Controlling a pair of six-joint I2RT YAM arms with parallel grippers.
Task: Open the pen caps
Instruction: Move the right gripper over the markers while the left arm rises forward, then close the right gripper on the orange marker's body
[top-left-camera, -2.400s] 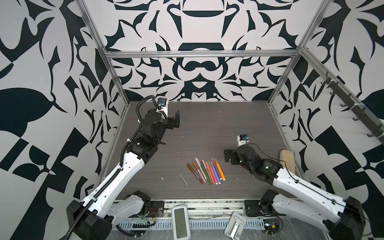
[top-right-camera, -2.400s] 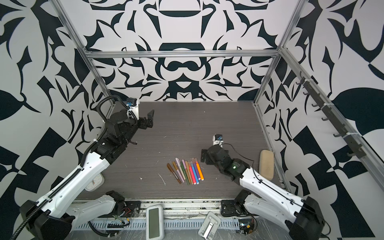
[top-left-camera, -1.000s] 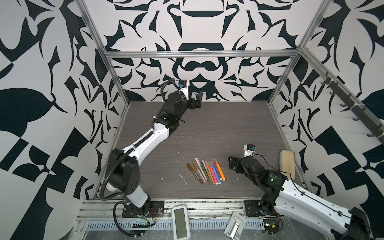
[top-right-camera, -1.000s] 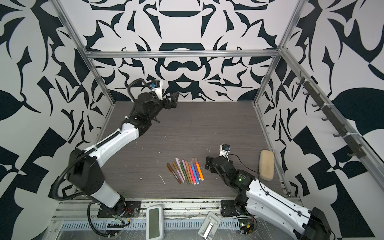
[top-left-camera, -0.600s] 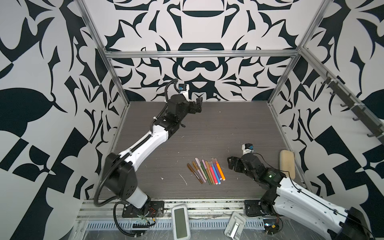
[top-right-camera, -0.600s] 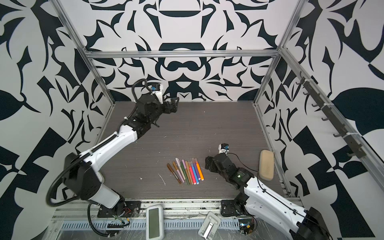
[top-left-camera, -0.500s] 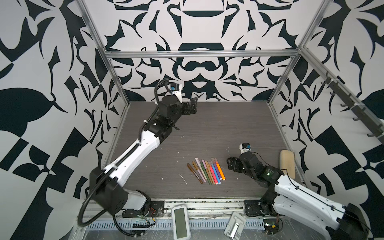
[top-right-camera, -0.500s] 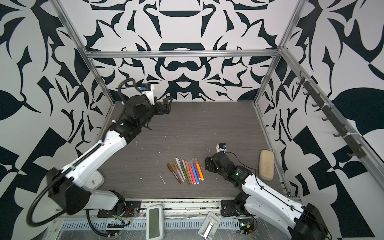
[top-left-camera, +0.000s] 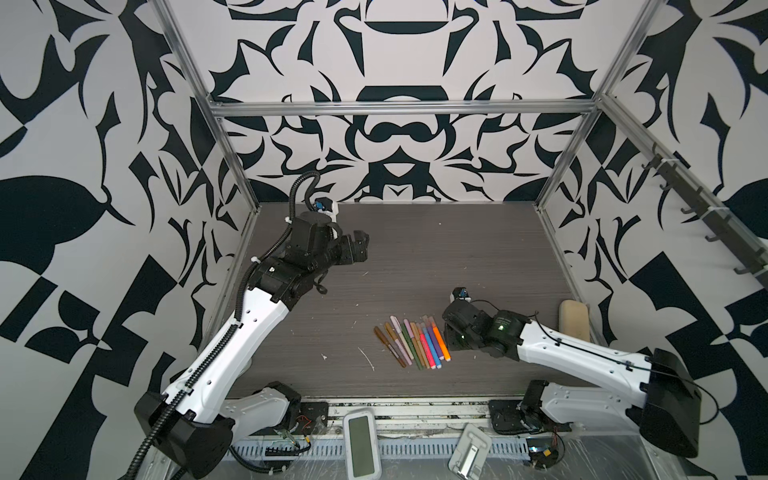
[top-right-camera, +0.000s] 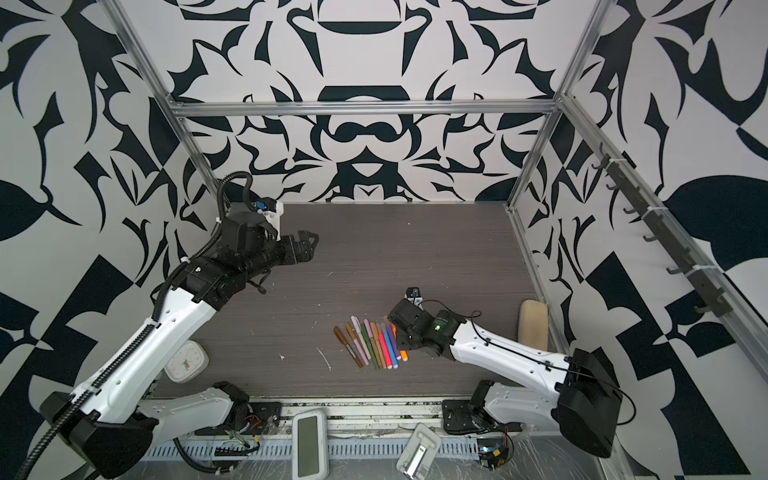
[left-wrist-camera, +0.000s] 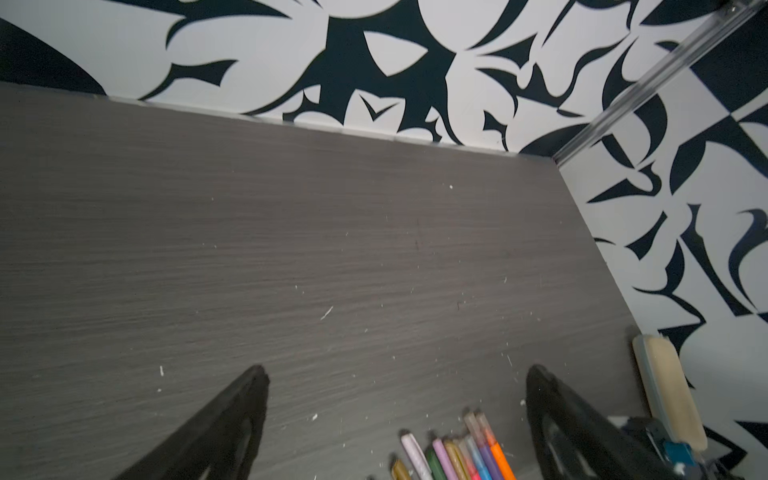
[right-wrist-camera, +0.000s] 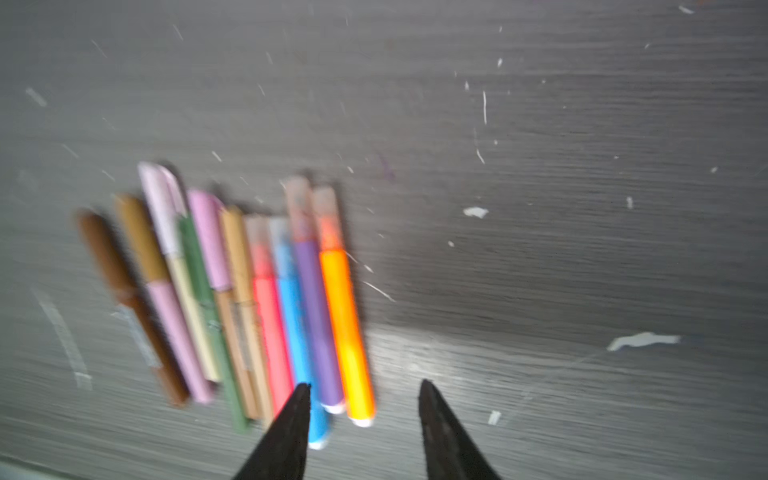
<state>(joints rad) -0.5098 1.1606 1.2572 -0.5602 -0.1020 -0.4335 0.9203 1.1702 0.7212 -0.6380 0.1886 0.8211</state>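
Right tool (right-wrist-camera: 365, 384), tips parted, frames ends of orange pen (right-wrist-camera: 345, 324) and purple pen (right-wrist-camera: 316, 316).

The dark grey tabletop (top-left-camera: 415, 257) has a wood-grain finish, matt and finely lined, with a dull sheen in the right wrist view. The slim coloured felt-tip pens (right-wrist-camera: 316, 316) look like smooth plastic. The pinkish caps (right-wrist-camera: 297, 208) on the bright ones are translucent, and the muted ones' caps are opaque. The silver frame rails (top-left-camera: 399, 109) look like satin metal. The arms' white shells (top-left-camera: 249, 328) are glossy plastic and their black joints are matt.
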